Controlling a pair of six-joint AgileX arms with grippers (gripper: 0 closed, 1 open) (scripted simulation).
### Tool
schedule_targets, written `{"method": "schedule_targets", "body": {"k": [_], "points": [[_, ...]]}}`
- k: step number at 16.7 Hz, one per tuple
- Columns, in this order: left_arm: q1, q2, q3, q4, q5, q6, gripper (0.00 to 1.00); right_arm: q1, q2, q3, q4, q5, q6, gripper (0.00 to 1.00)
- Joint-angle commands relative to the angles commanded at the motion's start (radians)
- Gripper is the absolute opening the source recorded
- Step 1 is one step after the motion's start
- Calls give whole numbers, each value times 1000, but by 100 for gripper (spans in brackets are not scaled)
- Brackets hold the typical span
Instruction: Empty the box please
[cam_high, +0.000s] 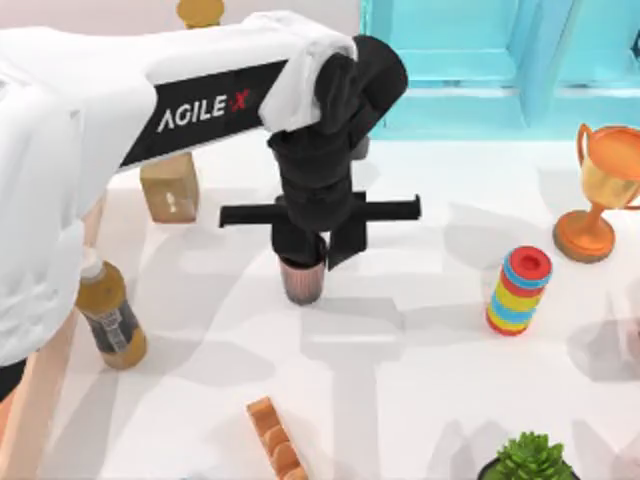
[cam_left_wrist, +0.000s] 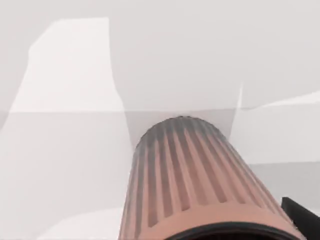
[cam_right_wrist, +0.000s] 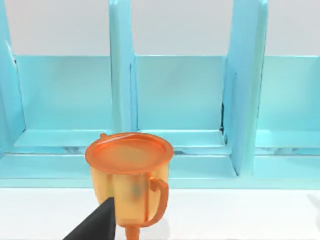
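left arm: white shell | black AGILEX panel | black hand

The left gripper is standing over a ribbed cup at mid-table, with bare white table lying open around it. Toward the left edge, a bottle and a tan carton are blocking the way. A ring stack and a trophy are crowding the right side. A bread loaf and a plant are sitting along the near edge. A blue shelf is closing off the far side.
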Motion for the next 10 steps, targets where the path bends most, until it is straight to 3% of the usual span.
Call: {"method": "schedule_targets", "body": {"k": [10], "points": [[0, 0, 0, 0, 0, 0, 90, 0, 0, 0, 0, 0, 0, 100]]}}
